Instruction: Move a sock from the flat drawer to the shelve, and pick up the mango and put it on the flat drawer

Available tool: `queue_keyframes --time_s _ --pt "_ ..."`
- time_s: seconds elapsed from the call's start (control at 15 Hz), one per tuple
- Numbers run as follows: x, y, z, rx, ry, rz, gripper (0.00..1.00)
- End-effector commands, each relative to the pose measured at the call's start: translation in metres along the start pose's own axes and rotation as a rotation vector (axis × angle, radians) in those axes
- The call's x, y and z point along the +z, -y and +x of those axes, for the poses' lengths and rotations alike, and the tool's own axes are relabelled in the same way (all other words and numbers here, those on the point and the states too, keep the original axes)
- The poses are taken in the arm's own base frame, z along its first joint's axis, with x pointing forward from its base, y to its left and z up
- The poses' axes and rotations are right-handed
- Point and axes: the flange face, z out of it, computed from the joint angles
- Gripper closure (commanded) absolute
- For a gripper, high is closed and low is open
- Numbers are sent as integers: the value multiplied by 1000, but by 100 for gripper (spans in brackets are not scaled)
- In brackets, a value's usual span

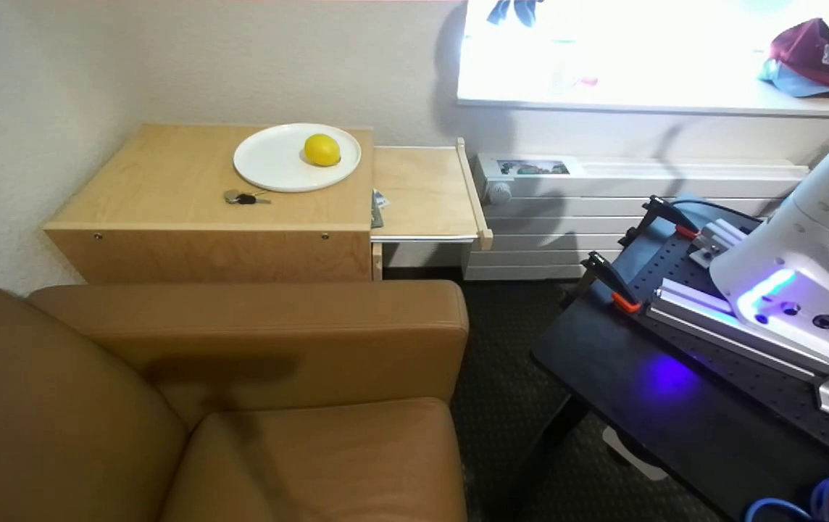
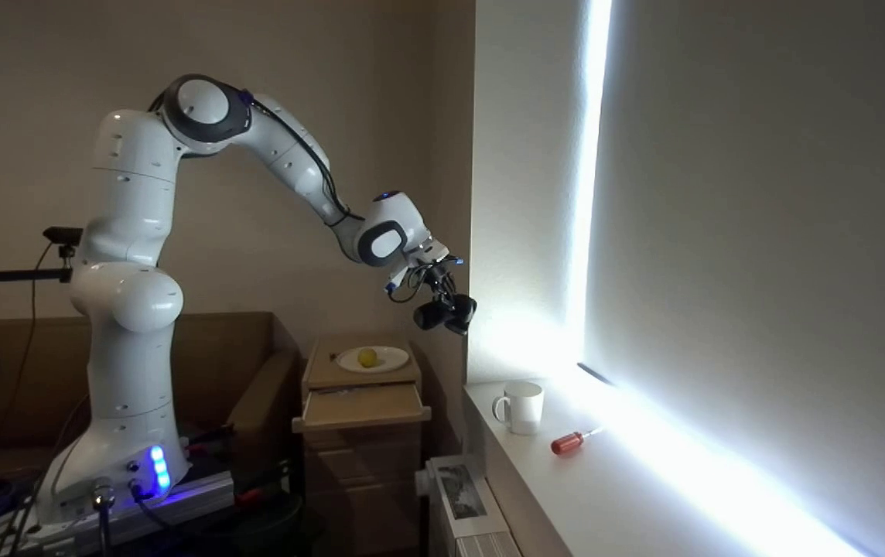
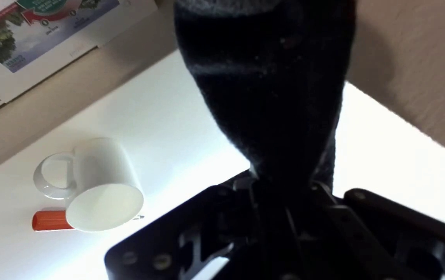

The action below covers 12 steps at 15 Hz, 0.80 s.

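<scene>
White mug (image 2: 526, 408) near screwdriver (image 2: 568, 443); brown sofa (image 1: 356, 362); maroon cap (image 1: 807, 54); probably keys (image 1: 246, 199).

Sock (image 3: 269, 97): cut off by the wrist view's top edge
Fingers (image 3: 230, 206): tips lost against the dark sock there
Screwdriver (image 3: 51, 220): middle hidden behind the mug (image 3: 98, 167)
Flat items (image 1: 377, 215) in the drawer (image 1: 425, 185): partly covered by the cabinet (image 1: 168, 170) in an exterior view, too small to identify
Arm (image 1: 806, 254): cut off at the right there
Surface (image 1: 639, 72) by the window: mid-part lost in glare

place: home-like | signs: brown sofa (image 1: 327, 362), wooden drawer unit (image 1: 168, 188), radiator (image 1: 603, 206) — plus white mug (image 2: 524, 408) on windowsill (image 2: 597, 495)
</scene>
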Motion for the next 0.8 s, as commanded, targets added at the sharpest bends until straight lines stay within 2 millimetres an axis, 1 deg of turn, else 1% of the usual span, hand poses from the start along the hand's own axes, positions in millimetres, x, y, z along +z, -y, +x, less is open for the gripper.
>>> queue_keyframes --time_s 0.0,0.07,0.13,0.2,0.27,0.33,0.4,0.53,0.6,0.67,0.73 --pt "55 32 35 121 -117 -70 97" --pt "67 37 43 162 -148 -89 97" --pt "76 45 51 210 -175 -109 97" --pt "89 52 55 250 -202 -137 97" --pt "97 62 55 292 -218 -172 97" --pt "77 39 49 248 -166 -125 97" --pt "85 45 50 253 -179 -132 90" --pt "88 45 46 248 -174 -134 90" --pt "92 41 46 231 -183 -139 97" --pt "103 37 51 244 -171 -180 97" --pt "113 33 56 258 -112 -202 97"
